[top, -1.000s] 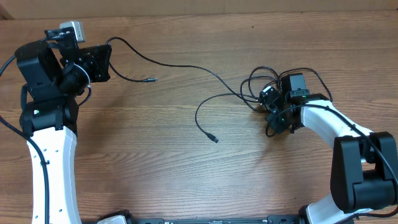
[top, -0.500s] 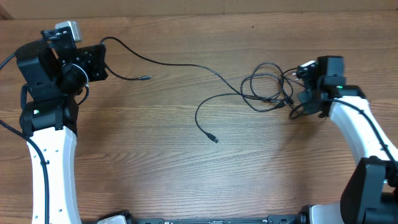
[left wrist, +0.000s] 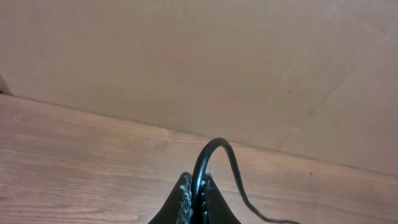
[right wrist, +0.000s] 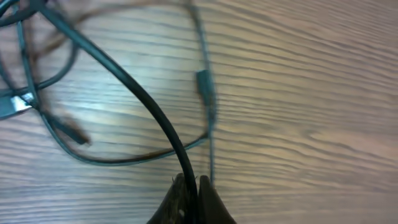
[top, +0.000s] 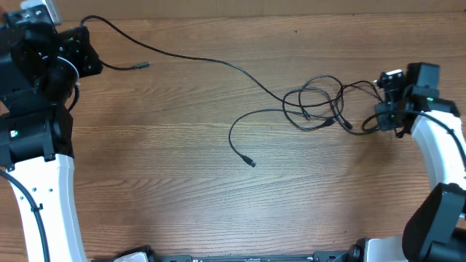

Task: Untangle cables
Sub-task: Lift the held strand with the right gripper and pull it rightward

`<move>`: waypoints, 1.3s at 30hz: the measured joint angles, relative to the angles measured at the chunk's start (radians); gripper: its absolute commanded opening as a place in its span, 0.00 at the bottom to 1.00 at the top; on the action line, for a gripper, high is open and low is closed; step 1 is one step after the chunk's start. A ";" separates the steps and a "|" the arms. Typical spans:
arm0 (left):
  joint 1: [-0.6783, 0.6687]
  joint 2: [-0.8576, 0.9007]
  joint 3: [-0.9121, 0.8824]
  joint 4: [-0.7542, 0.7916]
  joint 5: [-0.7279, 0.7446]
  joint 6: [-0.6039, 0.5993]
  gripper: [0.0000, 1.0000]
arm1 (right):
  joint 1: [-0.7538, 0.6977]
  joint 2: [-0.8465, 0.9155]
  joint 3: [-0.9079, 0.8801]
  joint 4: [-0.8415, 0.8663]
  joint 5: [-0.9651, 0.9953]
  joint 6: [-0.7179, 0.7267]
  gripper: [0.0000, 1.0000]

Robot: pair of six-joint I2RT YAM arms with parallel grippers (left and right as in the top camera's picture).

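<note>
smooth black cables (top: 313, 105), matt wood-grain table (top: 182, 182)

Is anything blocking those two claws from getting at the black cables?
Nothing visible does. The left end effector is shut on a cable, and the right end effector is shut on a strand leading from the tangle.

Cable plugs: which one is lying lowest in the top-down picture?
The plug ending the hooked strand, lying alone, left of the tangle. The other loose plug lies far up, toward the top left corner.
</note>
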 measured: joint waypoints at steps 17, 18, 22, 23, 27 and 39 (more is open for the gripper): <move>0.000 0.000 0.002 -0.044 -0.006 -0.002 0.04 | -0.170 0.000 0.628 -0.347 -0.136 0.012 0.04; 0.000 0.000 0.002 -0.044 -0.003 -0.002 0.04 | -0.170 0.000 0.663 -0.363 -0.141 0.011 0.04; 0.000 0.000 0.002 -0.044 0.006 -0.002 0.04 | -0.170 -0.001 0.842 -0.451 -0.156 0.011 0.04; 0.000 0.000 0.002 -0.044 0.009 -0.002 0.04 | -0.170 -0.003 0.854 -0.452 -0.159 0.011 0.04; 0.000 0.000 0.002 -0.044 0.022 -0.002 0.04 | -0.170 -0.001 1.051 -0.555 -0.179 0.011 0.04; 0.000 0.000 0.002 -0.061 0.036 -0.002 0.04 | -0.170 -0.027 1.526 -0.687 -0.271 0.011 0.04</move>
